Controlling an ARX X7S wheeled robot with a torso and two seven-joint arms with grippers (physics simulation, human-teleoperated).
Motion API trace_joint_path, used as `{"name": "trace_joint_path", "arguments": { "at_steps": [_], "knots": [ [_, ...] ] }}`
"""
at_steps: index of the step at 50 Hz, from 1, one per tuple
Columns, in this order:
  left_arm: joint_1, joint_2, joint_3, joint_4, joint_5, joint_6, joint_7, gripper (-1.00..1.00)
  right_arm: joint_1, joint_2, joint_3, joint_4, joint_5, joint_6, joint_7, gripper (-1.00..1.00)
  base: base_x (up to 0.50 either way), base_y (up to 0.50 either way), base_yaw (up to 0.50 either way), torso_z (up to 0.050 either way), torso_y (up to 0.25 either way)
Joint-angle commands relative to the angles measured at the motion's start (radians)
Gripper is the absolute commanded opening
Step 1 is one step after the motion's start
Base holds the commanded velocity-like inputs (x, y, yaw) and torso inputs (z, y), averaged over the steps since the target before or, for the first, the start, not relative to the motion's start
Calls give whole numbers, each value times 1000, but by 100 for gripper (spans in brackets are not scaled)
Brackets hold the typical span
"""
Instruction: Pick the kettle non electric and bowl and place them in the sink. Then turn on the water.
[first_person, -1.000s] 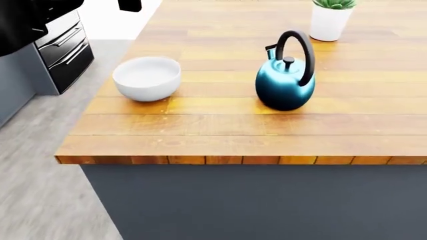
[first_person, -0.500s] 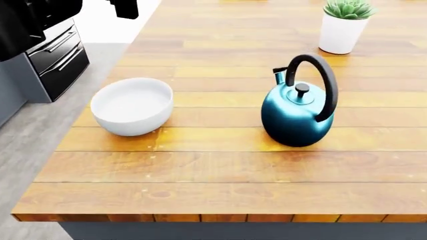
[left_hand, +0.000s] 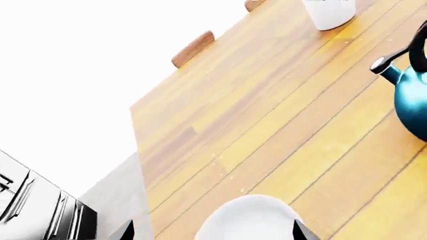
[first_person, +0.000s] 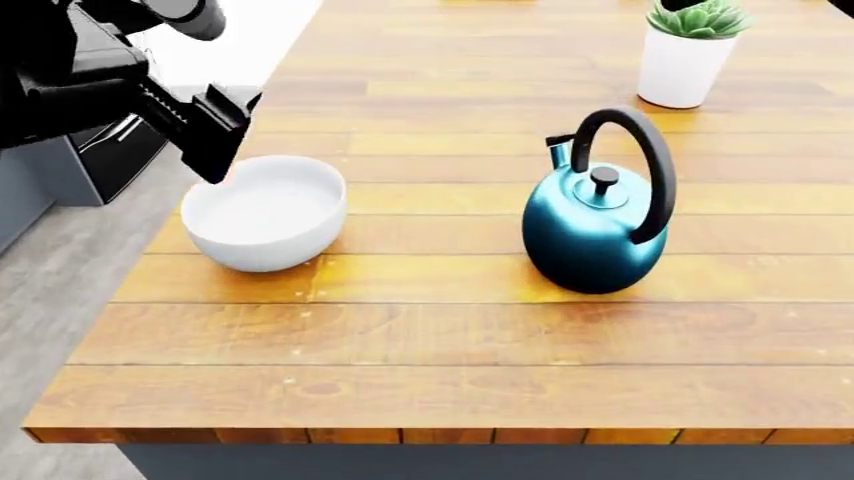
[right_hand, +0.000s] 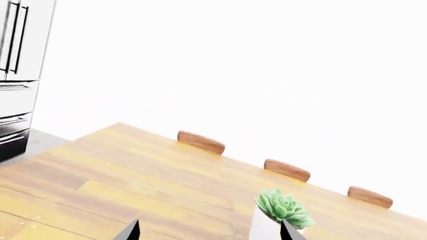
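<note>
Here comes the left arm: where half a second back only a dark scrap of it showed at the upper left of the head view, the black left gripper (first_person: 220, 135) has now swung down and hangs just above the far-left rim of the plain white round bowl (first_person: 264, 211), not touching it as far as this angle lets me judge. In the left wrist view its two dark fingertips (left_hand: 125, 231) stand wide apart with the bowl's rim between them and nothing clamped.

The bowl itself has not budged since the last frame, sitting near the left edge of the warm wooden plank countertop (first_person: 441, 330). The round glossy teal-blue kettle (first_person: 593, 231), with its black arched handle and black lid knob, stands upright where it was, well apart from the bowl toward the right, spout pointing left.

Beyond the kettle, the small green succulent in its white cylindrical pot (first_person: 687, 55) stays at the far right. Only a bit of the right gripper (right_hand: 207, 231) shows at the top right edge of the head view; its wrist camera shows two dark tips spread wide, empty, looking over the succulent toward three brown wooden chair backs (right_hand: 287, 169) past the counter's far edge. The sink appears in none of the views.
</note>
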Motion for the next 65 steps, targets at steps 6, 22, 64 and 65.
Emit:
{"name": "trace_joint_path", "arguments": {
  "at_steps": [6, 22, 64, 65],
  "knots": [
    [-131, -194, 333, 302, 147, 7, 431, 100, -29, 16, 2, -18, 19, 1, -5, 100, 0, 0, 0, 0, 0],
    [-120, -195, 457, 340, 228, 28, 512, 100, -64, 22, 7, -28, 28, -11, 1, 100, 0, 0, 0, 0, 0],
    [-2, -15, 616, -10, 443, 216, 527, 100, -90, 30, -10, -22, 34, -27, 11, 100, 0, 0, 0, 0, 0],
    [-1, -12, 618, -15, 446, 219, 528, 100, -90, 31, -10, -22, 34, -27, 11, 100, 0, 0, 0, 0, 0]
  ]
}}
